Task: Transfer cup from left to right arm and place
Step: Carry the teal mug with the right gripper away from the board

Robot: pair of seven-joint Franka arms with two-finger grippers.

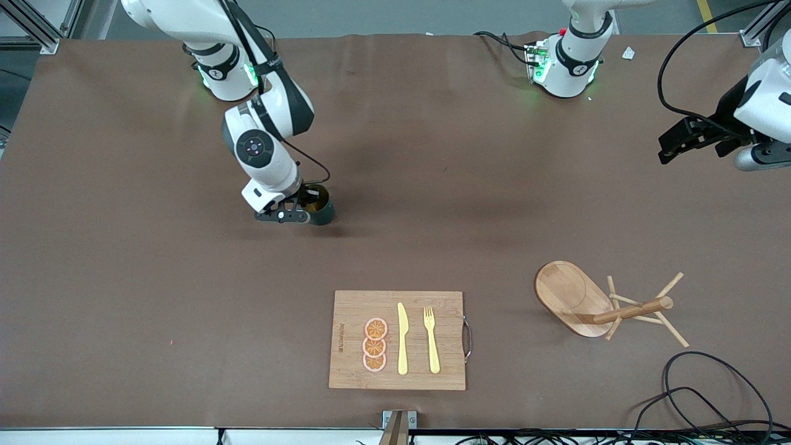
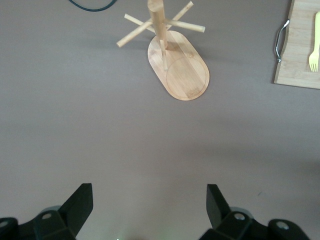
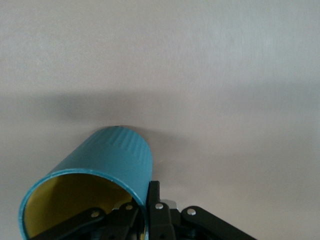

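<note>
The cup (image 1: 322,210) is a dark teal ribbed mug with a yellow inside. It is at table level toward the right arm's end, upright; I cannot tell whether it touches the table. My right gripper (image 1: 304,209) is shut on its rim wall, one finger inside and one outside. The right wrist view shows the cup (image 3: 107,160) pinched by that gripper (image 3: 145,195); the handle is hidden. My left gripper (image 1: 672,145) is open and empty, up over the left arm's end of the table, waiting. Its fingers stand wide apart in the left wrist view (image 2: 148,202).
A wooden chopping board (image 1: 352,309) with orange slices (image 1: 375,345), a yellow knife (image 1: 402,340) and a fork (image 1: 431,340) lies near the front edge. A wooden mug tree (image 1: 618,312) stands upright toward the left arm's end; it also shows in the left wrist view (image 2: 177,65). Black cables (image 1: 710,395) loop at the corner.
</note>
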